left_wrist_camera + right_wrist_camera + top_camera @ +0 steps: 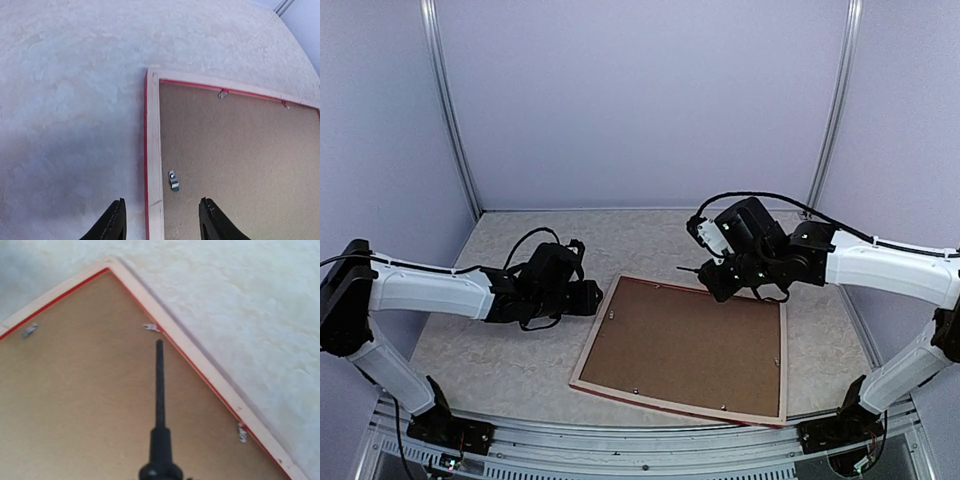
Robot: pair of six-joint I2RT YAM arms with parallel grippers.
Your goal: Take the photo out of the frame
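The frame (594,338) lies face down on the table, pale wood back up, with a thin red rim edge showing. The plain brown backing board (690,345) fills it, so the photo is hidden. My left gripper (594,297) is open; in the left wrist view (162,221) its fingers straddle the frame's left side (153,150), empty. My right gripper (718,280) is shut on a black-shafted screwdriver (160,390). The screwdriver's tip is in the air, well above the frame and its metal tabs. The right gripper's own fingers are out of the right wrist view.
Small metal tabs hold the backing board: one near the left fingers (173,180), two on the far side (222,93), others in the right wrist view (29,330) (242,432). The pale mottled table (500,350) surrounds the frame; walls enclose three sides.
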